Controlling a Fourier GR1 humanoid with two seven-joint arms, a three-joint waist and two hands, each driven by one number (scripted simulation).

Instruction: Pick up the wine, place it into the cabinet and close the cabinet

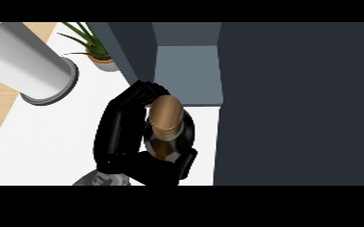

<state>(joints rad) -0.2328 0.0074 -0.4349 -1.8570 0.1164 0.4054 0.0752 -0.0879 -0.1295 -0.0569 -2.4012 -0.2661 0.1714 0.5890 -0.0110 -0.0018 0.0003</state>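
Observation:
The wine bottle (167, 118), seen from above with a gold cap and a dark body, is held up above the white counter (50, 139) just in front of the open cabinet. My left hand (117, 130) is shut on it: fingers run along its left side and curl over the far side, and the thumb wraps the near right side. Most of the bottle's body is hidden by the hand. The cabinet's grey-blue inside (188, 72) lies straight beyond the bottle. A big dark cabinet panel (288, 101) fills the right of the view. My right hand does not show.
A dark cabinet side panel (135, 48) stands left of the opening. A small potted plant (98, 55) sits at the back left. A large white-grey cylinder (35, 72) stands at the far left on the counter.

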